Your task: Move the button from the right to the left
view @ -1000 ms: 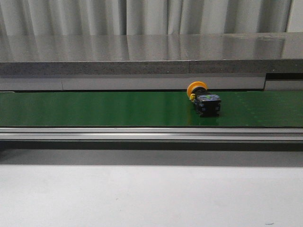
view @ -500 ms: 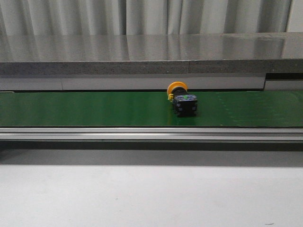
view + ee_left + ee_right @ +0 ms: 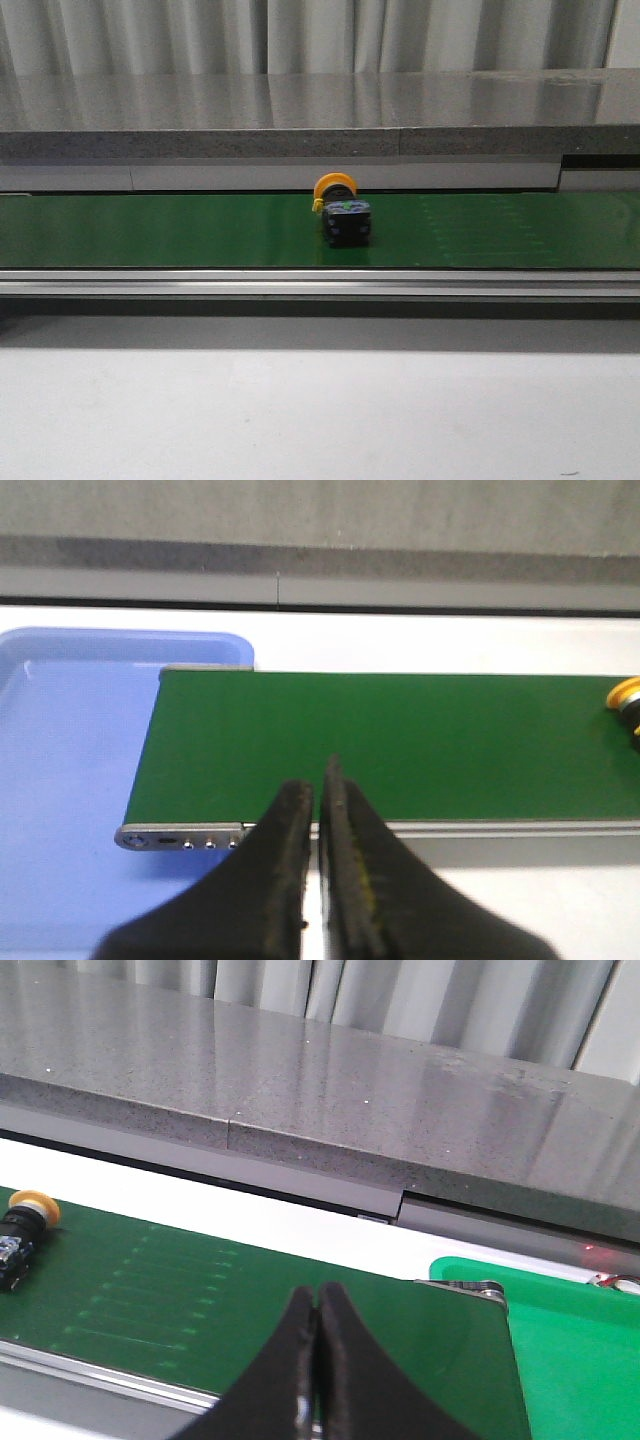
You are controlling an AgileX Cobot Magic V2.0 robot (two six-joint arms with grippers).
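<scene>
The button (image 3: 342, 212), an orange-yellow cap on a black body, lies on its side on the green conveyor belt (image 3: 150, 230) near the middle of the front view. It also shows in the left wrist view (image 3: 627, 697) at the frame's edge and in the right wrist view (image 3: 22, 1222). My left gripper (image 3: 320, 780) is shut and empty over the belt's near rail. My right gripper (image 3: 317, 1305) is shut and empty above the belt. Neither gripper shows in the front view.
A blue tray (image 3: 60, 780) sits at the belt's left end. A green tray (image 3: 570, 1360) sits at the belt's right end. A grey stone ledge (image 3: 320, 130) runs behind the belt. A metal rail (image 3: 320, 283) edges the belt's front.
The button has travelled left along the belt, from right of centre to about the middle. The grippers stay out of the front view.
</scene>
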